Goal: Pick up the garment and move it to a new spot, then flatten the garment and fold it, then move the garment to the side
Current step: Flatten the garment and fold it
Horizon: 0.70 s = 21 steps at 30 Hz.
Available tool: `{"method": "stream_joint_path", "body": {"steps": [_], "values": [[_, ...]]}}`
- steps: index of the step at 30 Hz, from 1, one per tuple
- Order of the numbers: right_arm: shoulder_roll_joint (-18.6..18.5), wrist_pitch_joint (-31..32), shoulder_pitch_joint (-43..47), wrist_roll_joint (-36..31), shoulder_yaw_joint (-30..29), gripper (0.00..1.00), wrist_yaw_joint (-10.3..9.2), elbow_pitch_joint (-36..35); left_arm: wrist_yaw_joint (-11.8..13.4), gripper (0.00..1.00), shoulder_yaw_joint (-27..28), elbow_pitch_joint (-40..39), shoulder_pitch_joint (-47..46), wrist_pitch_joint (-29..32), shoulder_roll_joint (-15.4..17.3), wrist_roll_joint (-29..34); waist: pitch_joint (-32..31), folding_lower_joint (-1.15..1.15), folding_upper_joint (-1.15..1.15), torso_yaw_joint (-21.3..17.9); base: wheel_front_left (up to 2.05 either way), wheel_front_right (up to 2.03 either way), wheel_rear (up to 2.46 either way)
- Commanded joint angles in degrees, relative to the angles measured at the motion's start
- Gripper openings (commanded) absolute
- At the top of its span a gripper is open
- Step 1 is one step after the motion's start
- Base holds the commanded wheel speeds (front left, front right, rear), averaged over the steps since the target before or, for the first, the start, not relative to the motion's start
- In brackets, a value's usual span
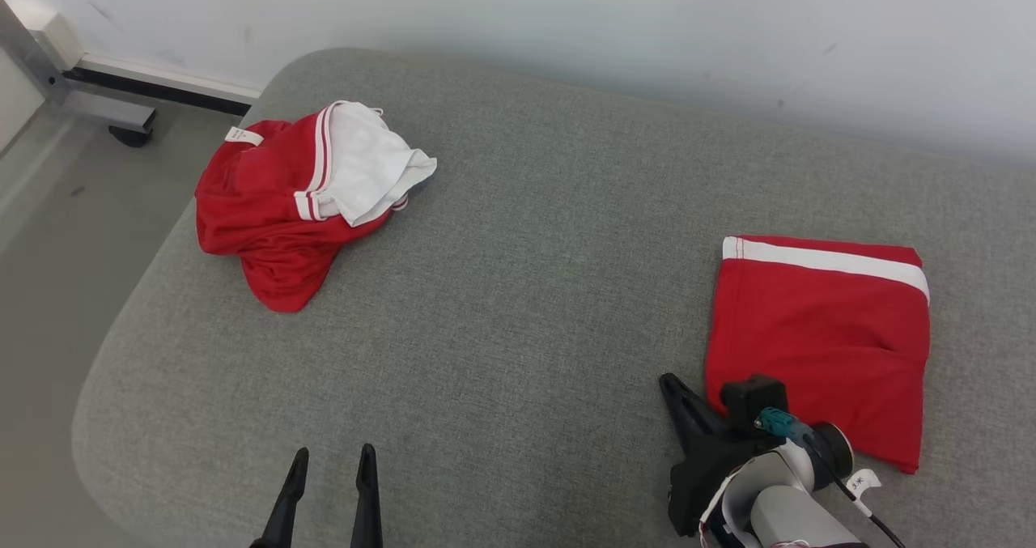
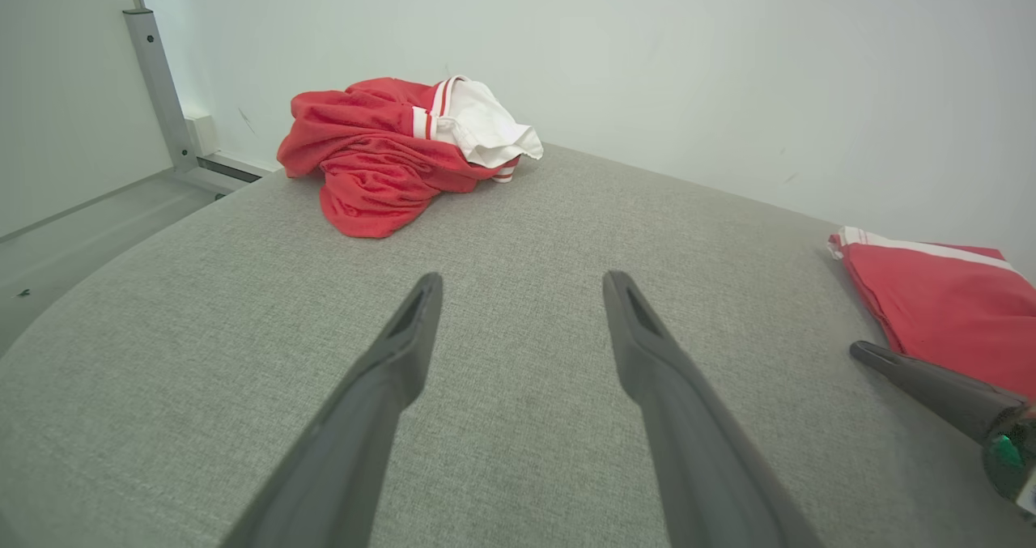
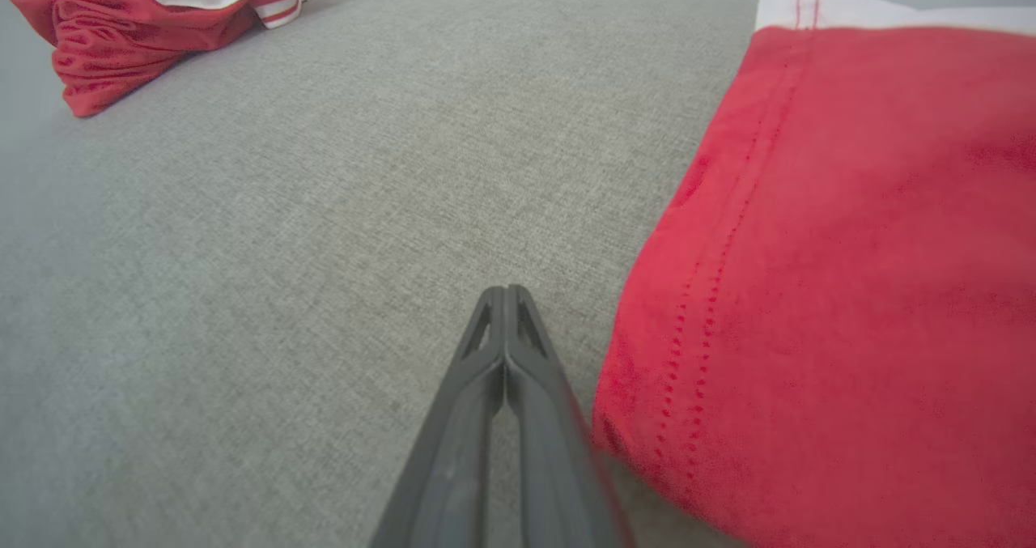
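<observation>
A folded red garment with a white band (image 1: 817,337) lies flat at the right of the grey padded table (image 1: 526,273); it shows too in the left wrist view (image 2: 947,297) and fills the right of the right wrist view (image 3: 834,289). My right gripper (image 1: 670,384) is shut with nothing in it, its tip (image 3: 503,293) just left of that garment's near edge, apart from the cloth. A crumpled red and white garment (image 1: 299,196) sits at the table's far left (image 2: 396,143) (image 3: 121,22). My left gripper (image 1: 333,455) is open over bare table near the front edge (image 2: 522,285).
A pale wall runs behind the table. Off the table's left edge lies grey floor with a metal frame leg and caster (image 1: 121,123). The table's left corners are rounded.
</observation>
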Motion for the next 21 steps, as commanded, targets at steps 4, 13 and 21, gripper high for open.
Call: {"method": "stream_joint_path", "body": {"steps": [4,13,21], "values": [[0.3,-0.9,-0.7,3.5,3.4,0.07,-0.14,-2.5,0.2,1.0,0.8,0.1,0.5,-0.2,0.0,0.4,-1.6,-0.01,-0.01,-1.3,0.0,0.0,0.0],[-0.1,-1.3,3.0,7.8,4.6,1.0,-0.14,-13.0,0.1,1.0,3.4,-0.5,2.3,-0.2,0.0,0.9,-5.4,-0.01,-0.01,-7.0,0.0,0.0,0.0],[-2.2,-1.3,10.0,5.7,-3.3,1.0,-0.14,-20.7,0.9,1.0,6.2,-1.0,3.7,-0.2,0.0,0.8,-7.9,-0.01,-0.01,-13.2,0.0,0.0,0.0]]}}
